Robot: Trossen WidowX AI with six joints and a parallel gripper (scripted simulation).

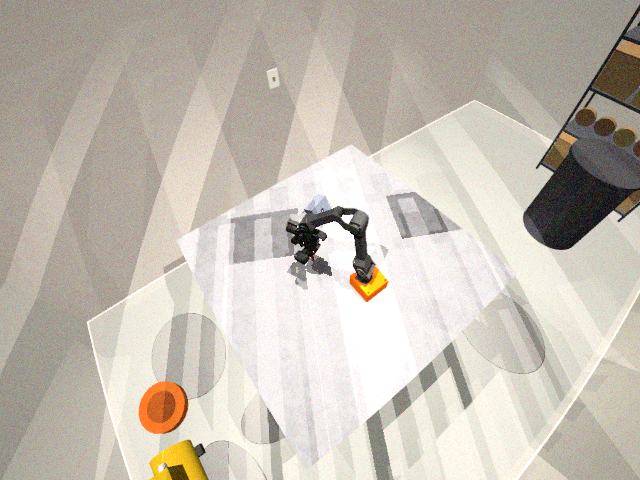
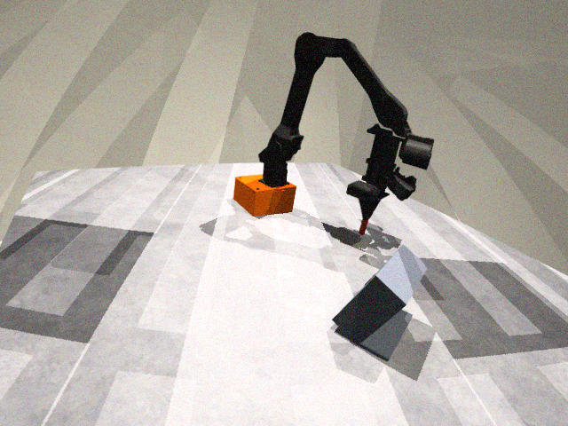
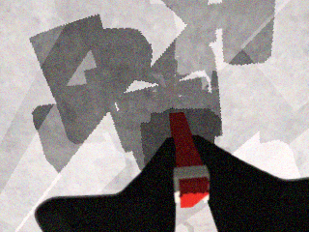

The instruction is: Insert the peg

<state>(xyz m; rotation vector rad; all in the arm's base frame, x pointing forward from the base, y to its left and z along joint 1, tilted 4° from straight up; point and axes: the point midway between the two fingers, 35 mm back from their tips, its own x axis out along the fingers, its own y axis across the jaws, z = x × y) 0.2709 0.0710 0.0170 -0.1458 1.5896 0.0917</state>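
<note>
My black two-fingered pincer (image 1: 312, 254) (image 2: 366, 218) (image 3: 182, 142): nearly closed, clamped on upper part of slim red peg (image 2: 363, 227) (image 3: 182, 137). Peg: between fingertips, lower end protruding below, outside hole. Beyond peg: blue-grey block-shaped sloped panel (image 1: 318, 202) (image 2: 397, 276), apart from pincer, on pale table (image 1: 330, 330) (image 2: 248, 320).

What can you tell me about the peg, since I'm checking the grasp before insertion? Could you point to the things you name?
The peg (image 2: 363, 227) (image 3: 184, 145) is a slim, straight-sided red bar with a grey band near its upper end and brighter red beyond it. It looks upright or nearly so, held between the fingers of the gripper (image 2: 366, 218) (image 3: 191, 181). Whether its bottom touches the table is unclear.
</note>
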